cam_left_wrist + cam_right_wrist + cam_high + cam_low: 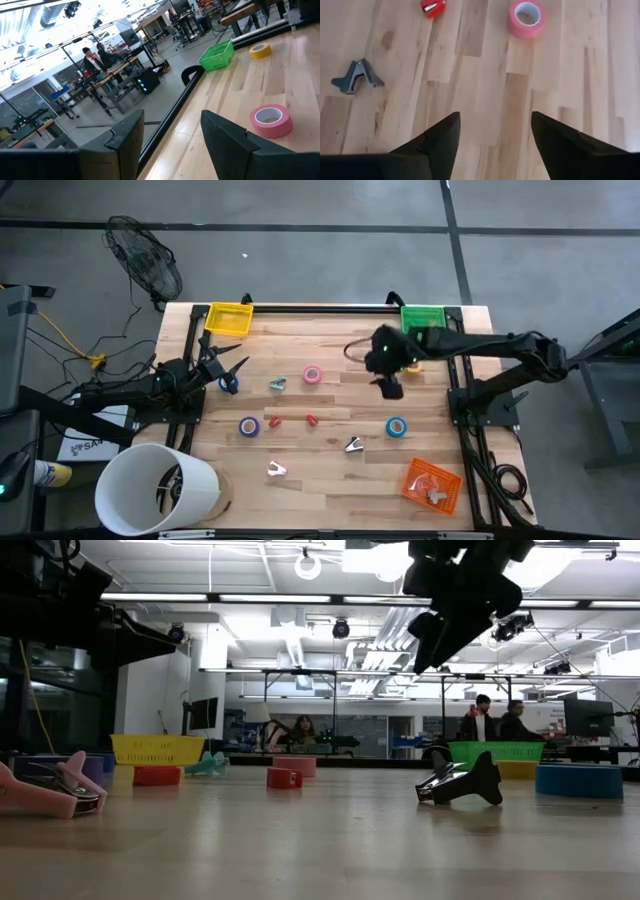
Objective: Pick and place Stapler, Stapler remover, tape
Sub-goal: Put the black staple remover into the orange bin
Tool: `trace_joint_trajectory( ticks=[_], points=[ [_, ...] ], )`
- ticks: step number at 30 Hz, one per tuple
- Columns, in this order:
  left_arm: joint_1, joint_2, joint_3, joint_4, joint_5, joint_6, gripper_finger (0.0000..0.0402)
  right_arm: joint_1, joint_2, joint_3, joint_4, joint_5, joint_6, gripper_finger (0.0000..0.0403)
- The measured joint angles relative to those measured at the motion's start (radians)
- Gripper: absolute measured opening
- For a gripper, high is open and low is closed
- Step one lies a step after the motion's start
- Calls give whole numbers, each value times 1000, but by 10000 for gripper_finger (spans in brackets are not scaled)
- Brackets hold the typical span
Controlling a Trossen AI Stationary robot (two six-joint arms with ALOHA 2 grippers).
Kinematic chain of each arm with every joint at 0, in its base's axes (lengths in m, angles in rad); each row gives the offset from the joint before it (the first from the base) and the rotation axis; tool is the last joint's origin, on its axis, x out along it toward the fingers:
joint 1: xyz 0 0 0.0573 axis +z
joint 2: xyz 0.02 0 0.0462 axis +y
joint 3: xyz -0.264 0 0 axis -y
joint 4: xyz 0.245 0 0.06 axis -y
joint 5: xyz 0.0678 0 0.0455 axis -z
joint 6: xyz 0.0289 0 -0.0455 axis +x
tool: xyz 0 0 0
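Scattering across the wooden surface (330, 455) are tape rolls, small red pieces and pink, teal and black staple removers, with a yellow basket (229, 318) and green basket (421, 316) at the far edge. Right gripper (391, 388) hangs above bare wood, jaws open and empty; the pink tape (526, 18) lies ahead, well apart. Left gripper (232, 370) waits at the left edge, jaws open.

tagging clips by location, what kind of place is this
Probably a robotics lab or open workshop: a wooden slat table with small sorting baskets, rows of workbenches behind it, exposed ceiling ducts with strip lights, and people at benches.
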Motion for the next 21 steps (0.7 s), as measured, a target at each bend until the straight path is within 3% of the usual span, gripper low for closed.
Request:
trace_joint_trajectory(
  ticks=[9, 21],
  points=[
    [0, 0, 0, 0, 0, 0, 193, 222, 194, 0, 85, 13, 66, 280],
    [0, 0, 0, 0, 0, 0, 193, 409, 352, 63, 177, 9, 121, 284]
  ],
)
